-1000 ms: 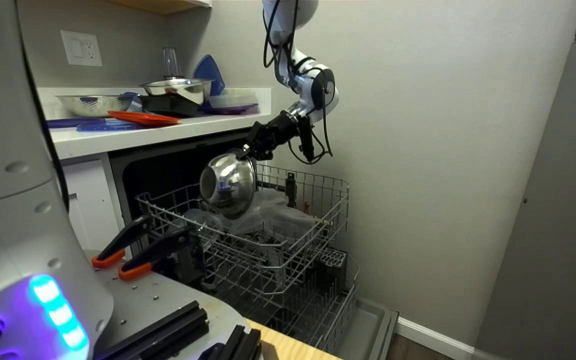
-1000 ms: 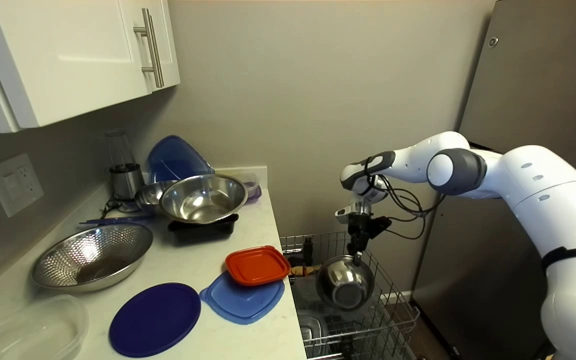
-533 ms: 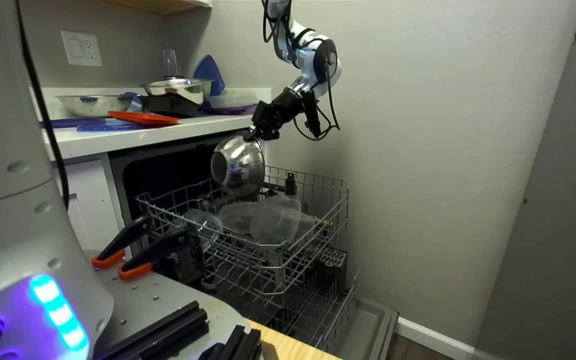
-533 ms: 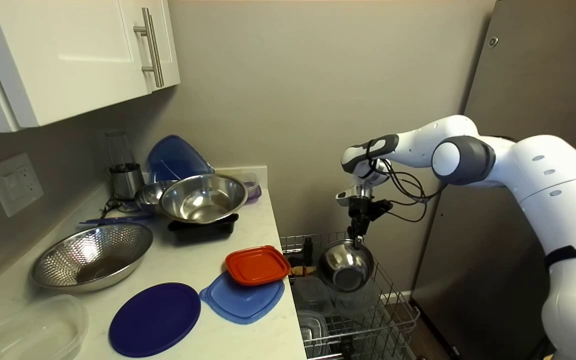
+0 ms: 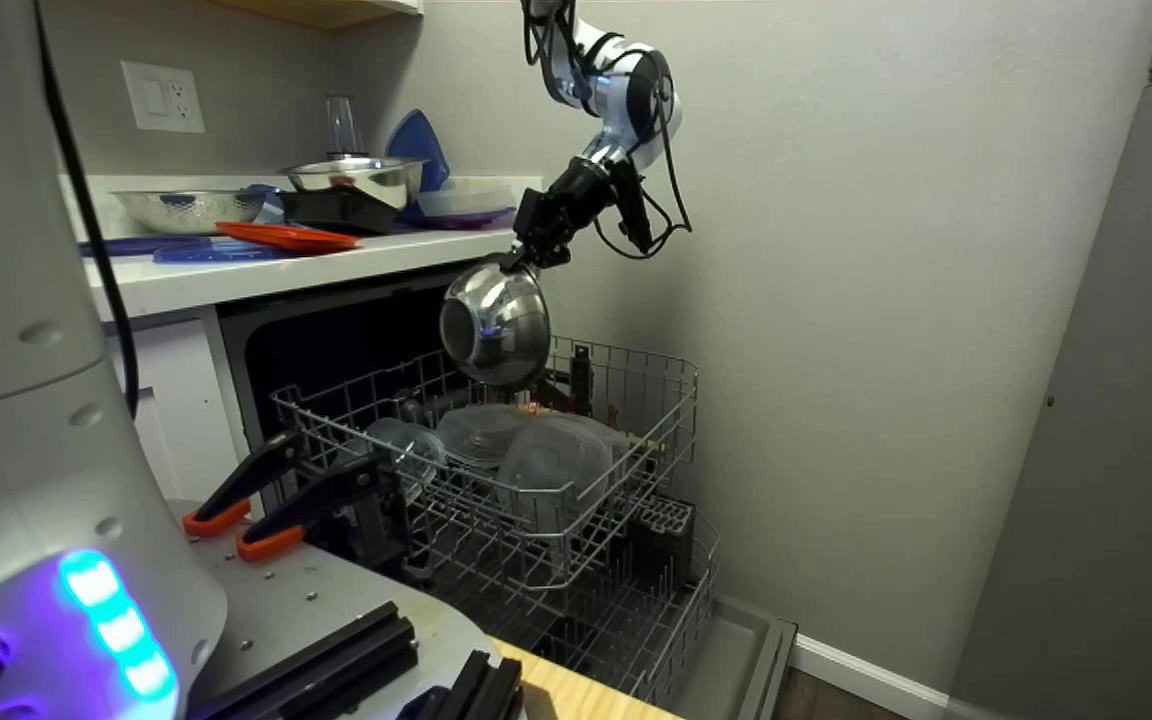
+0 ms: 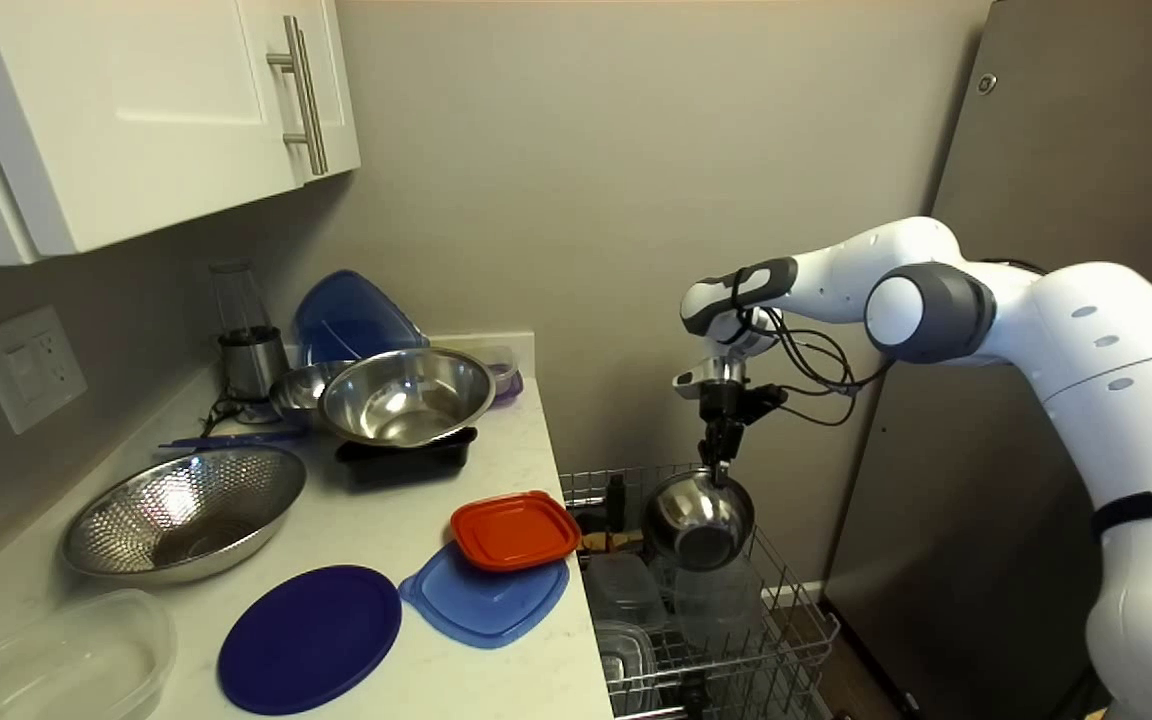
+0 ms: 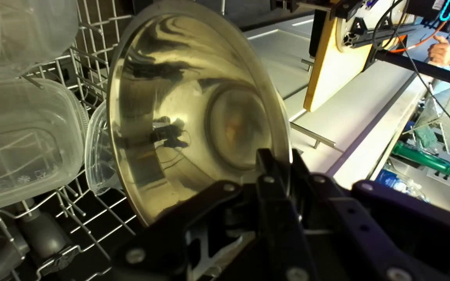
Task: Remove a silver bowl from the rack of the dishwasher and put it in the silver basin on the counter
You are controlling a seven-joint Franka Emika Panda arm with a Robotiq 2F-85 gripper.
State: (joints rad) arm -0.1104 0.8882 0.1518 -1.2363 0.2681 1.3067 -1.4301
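Tool (image 7: pixel 280 157) pinches the silver bowl (image 6: pixel 698 522), which has just risen higher over the rack (image 5: pixel 636 353); removal looks nearly done, leaving the trip to the bench (image 6: pixel 386 535).

no word or number can be read. in the wrist view, left of the gripper (image 7: pixel 281 158), a clear plastic container (image 7: pixel 18 134) bears a row of faint moulded symbols (image 7: pixel 7 184); one is a snowflake (image 7: pixel 25 178), the others cannot be made out. in an exterior view, up and to the right of the gripper, a round badge (image 6: pixel 986 84) sits on a tall grey panel (image 6: pixel 1076 160), any mark on it too small to tell.
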